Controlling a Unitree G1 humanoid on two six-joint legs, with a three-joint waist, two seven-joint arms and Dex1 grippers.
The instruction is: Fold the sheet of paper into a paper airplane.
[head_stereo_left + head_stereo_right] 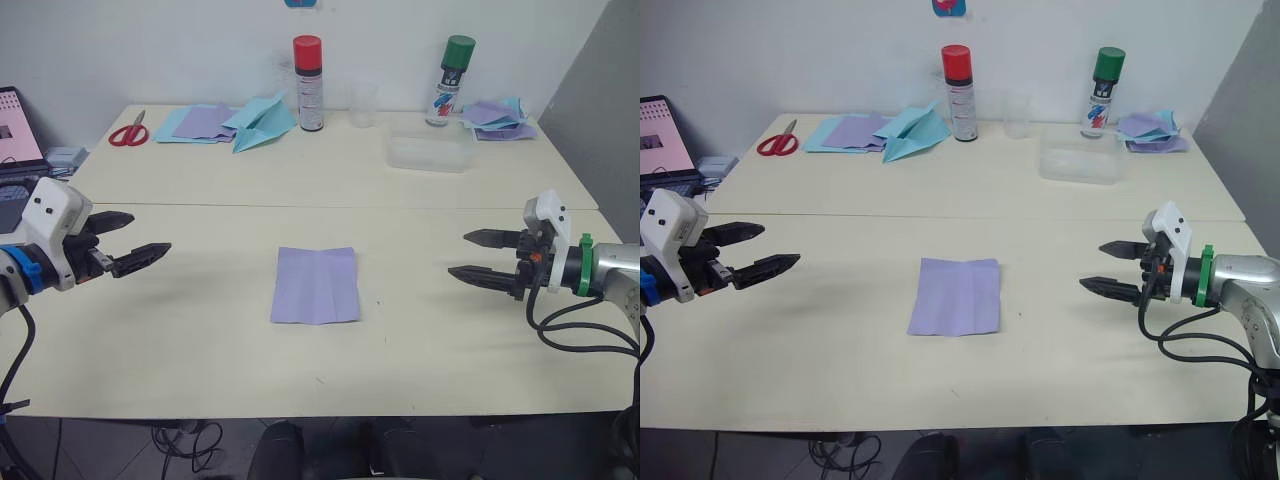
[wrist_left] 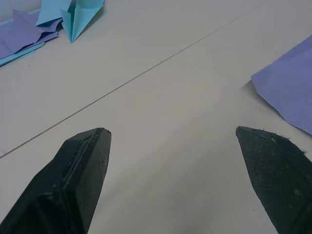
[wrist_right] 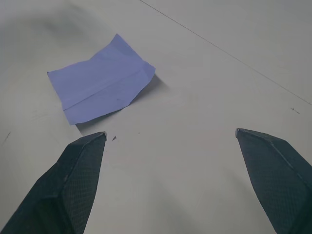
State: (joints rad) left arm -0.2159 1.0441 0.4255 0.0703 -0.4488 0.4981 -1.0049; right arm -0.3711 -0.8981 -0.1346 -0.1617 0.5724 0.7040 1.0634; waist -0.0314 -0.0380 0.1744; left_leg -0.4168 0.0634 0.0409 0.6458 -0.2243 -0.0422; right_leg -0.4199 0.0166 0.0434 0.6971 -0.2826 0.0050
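Note:
The sheet of paper (image 1: 316, 285) is a lavender-purple rectangle with a centre crease, lying flat in the middle of the near table; it also shows in the right wrist view (image 3: 101, 85) and at the edge of the left wrist view (image 2: 290, 87). My left gripper (image 1: 142, 240) hovers open well to the left of it, fingers pointing toward the sheet. On the other side, my right gripper (image 1: 466, 254) hangs open too, clear of the paper. Neither holds anything.
At the back stand a red-capped spray can (image 1: 308, 83), a green-capped can (image 1: 451, 80), a clear cup (image 1: 364, 104) and a clear plastic box (image 1: 432, 151). A light-blue paper airplane (image 1: 262, 122), paper piles (image 1: 200, 123) (image 1: 497, 117) and red scissors (image 1: 129, 131) lie there. A laptop (image 1: 20, 130) sits far left.

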